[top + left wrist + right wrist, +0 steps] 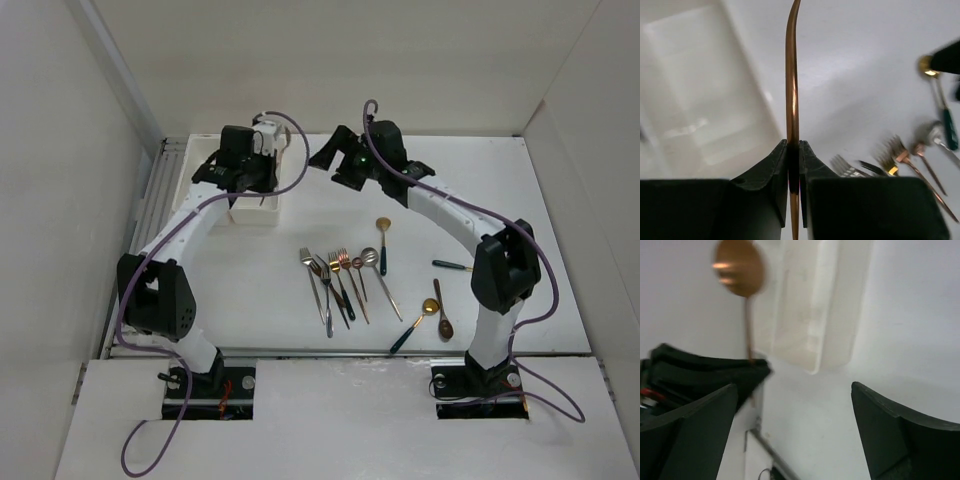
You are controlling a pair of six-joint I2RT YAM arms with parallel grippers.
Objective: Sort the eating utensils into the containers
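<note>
top view: the left gripper [255, 178] hangs over the white containers [262, 212] at the far left of the table [480, 200]. the right gripper [345, 170] is near it, on the other side. the loose utensils [340, 280] lie in a cluster mid-table, well apart from the containers.

left wrist: the jaws are clamped tight on the handle of a copper spoon [792, 90], which stands edge-on and runs away from the fingers. the containers sit beside it to the left, not under it.

right wrist: this gripper's fingers stand wide apart with nothing between them. the copper spoon's bowl shows beyond, sticking out of the left gripper.

risks, as i judge them: the pinch is narrow and far from the bowl, so the spoon may swivel or slip. let go here, it would probably miss the containers or bridge a rim. the two grippers are close enough to clip each other on a careless move.
</note>
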